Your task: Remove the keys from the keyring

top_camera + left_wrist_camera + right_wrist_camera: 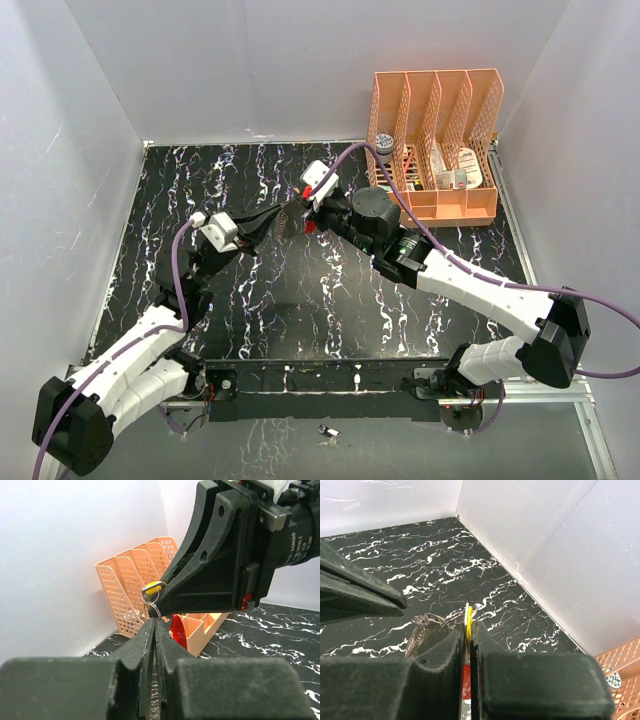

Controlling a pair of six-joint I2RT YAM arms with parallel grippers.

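Note:
Both grippers meet above the middle of the black marble table. My right gripper [300, 207] [468, 625] is shut on the keys. The yellow key [469, 614] [153, 587] sticks up between its tips, and the red key [465, 677] [180, 632] sits lower in the jaws and hangs below them. The keyring [447, 621] [152, 609] [290, 222] is a chain of thin wire loops off the yellow key, with a ridged fan-shaped piece [416, 639] dangling. My left gripper [281, 214] [154, 622] comes in from the left, jaws pressed together, with the lowest loop's edge at its tip seam.
A peach mesh file organiser [435, 145] [135, 587] with a few items inside stands at the back right against the wall. White walls enclose the table on three sides. A small metal bit [327, 432] lies on the near ledge between the arm bases.

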